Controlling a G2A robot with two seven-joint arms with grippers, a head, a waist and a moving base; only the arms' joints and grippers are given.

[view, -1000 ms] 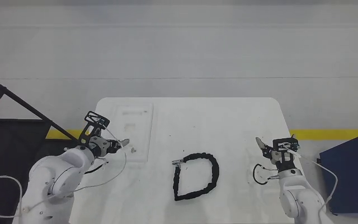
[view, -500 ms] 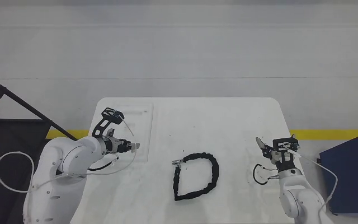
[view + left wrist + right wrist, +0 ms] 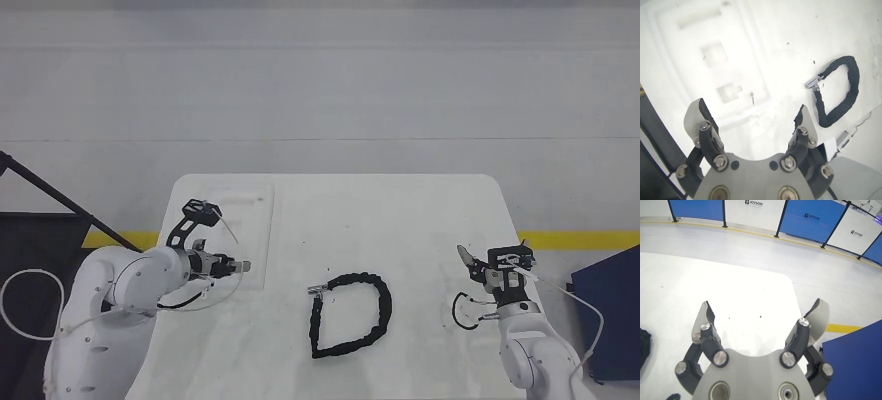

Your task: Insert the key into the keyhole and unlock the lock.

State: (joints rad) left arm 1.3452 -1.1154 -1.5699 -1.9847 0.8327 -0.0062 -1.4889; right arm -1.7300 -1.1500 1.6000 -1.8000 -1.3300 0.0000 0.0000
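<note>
**Table**: white, rounded corners; carries everything listed here.

**Tray**: white foam, lying flat on the left part of the table. Its face is moulded with three recesses: a long slot, a square pocket and a stepped pocket. The pockets are empty.

**Key**: small, thin, metallic. It lies on the tray's flat face just beside the stepped pocket, inside the raised rim and outside any recess. Nothing grips it.

**Lock**: a black-sleeved cable bent into a D-shaped loop near the middle of the table, well apart from the tray. Both cable ends meet at a silver cylinder, whose keyhole end faces the tray.

**Left gripper**: fingers spread wide, holding nothing. It hangs over the tray's edge on the robot's side, and the key lies just beyond the fingertips, on the line between them.

**Right gripper**: fingers spread wide, holding nothing. It sits at the table's right edge, well apart from lock and tray.
</note>
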